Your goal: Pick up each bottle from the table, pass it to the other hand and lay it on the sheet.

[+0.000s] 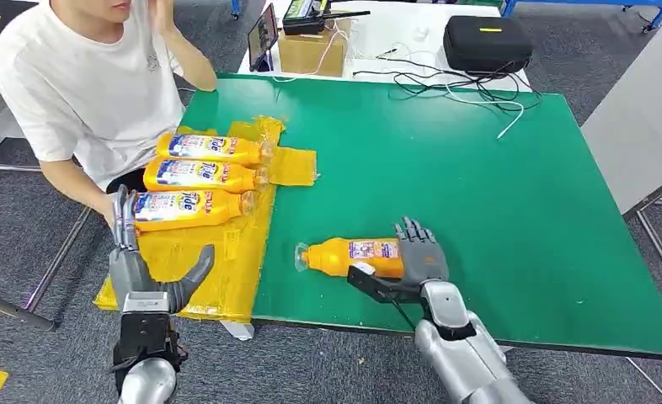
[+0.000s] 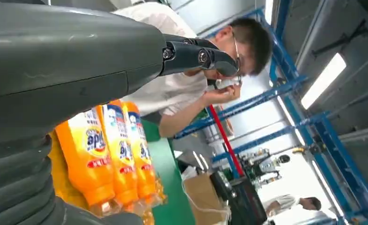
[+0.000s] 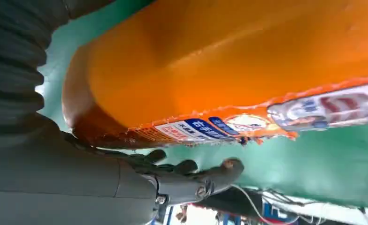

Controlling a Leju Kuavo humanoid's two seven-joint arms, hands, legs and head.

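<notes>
Gripping the lone orange bottle (image 1: 349, 256) with right hand (image 1: 419, 254) | left hand (image 1: 146, 261) spread, empty, just beside three sheeted bottles (image 1: 200, 178)

"Tide" reads on the labels of three orange bottles (image 1: 197, 178) lying on the yellow sheet (image 1: 226, 261); remaining label print is illegible.

The head view looks down and forward from high over the near edge of the green table (image 1: 445, 168). The left wrist view, turned on its side, faces the three bottles on the sheet (image 2: 108, 154) from close by, shared with the head view. The right wrist view sits very close against the lone bottle (image 3: 229, 70) near the table's near edge.
</notes>
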